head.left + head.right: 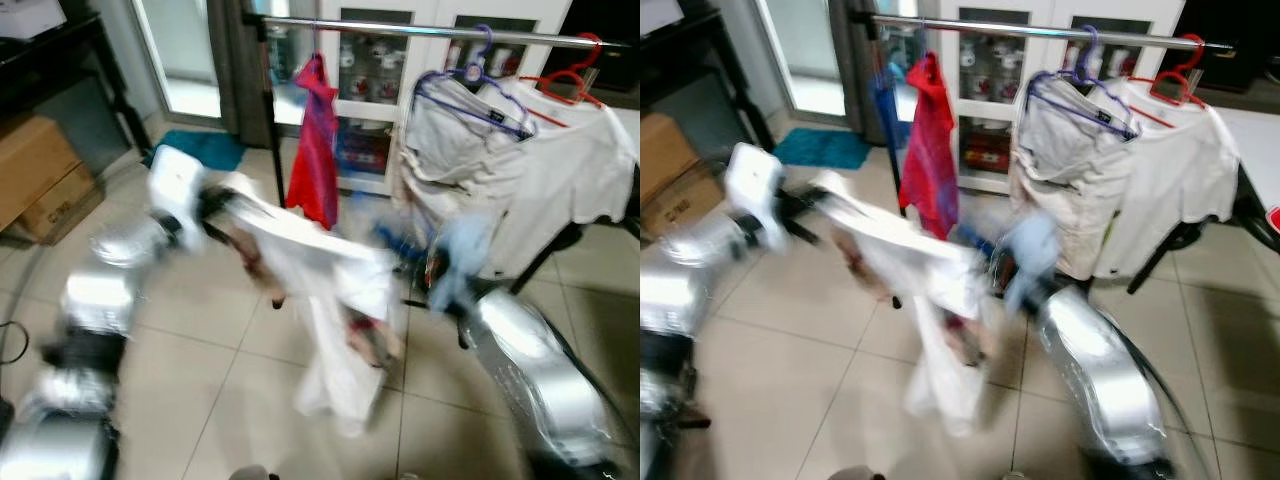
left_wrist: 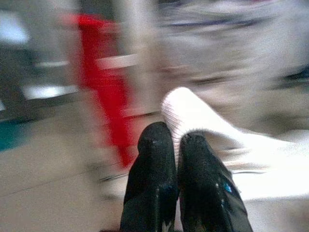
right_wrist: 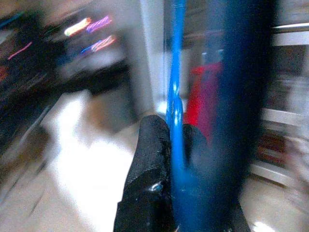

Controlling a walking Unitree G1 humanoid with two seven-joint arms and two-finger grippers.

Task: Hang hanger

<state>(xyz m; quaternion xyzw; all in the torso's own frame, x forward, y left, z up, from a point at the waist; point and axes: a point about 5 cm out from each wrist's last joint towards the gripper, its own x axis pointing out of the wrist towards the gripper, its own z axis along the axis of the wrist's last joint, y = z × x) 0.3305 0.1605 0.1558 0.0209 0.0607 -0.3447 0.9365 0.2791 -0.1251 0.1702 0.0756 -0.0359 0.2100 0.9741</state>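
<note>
The left pincer (image 2: 177, 145) was clamped on the ribbed edge of a white cloth garment (image 1: 330, 290) (badly blurred), held low before the silver clothes rail (image 1: 440, 32); the right pincer (image 3: 170, 140) pinched a blue plastic hanger (image 3: 175, 92).

We see the two head views look forward and down from above the arms, sharing the clothes rail (image 1: 440, 32) and tiled floor (image 1: 200, 340), blurred. Each wrist view looks close along its own black fingers (image 2: 154, 164), toward the red garment (image 3: 203, 101).
</note>
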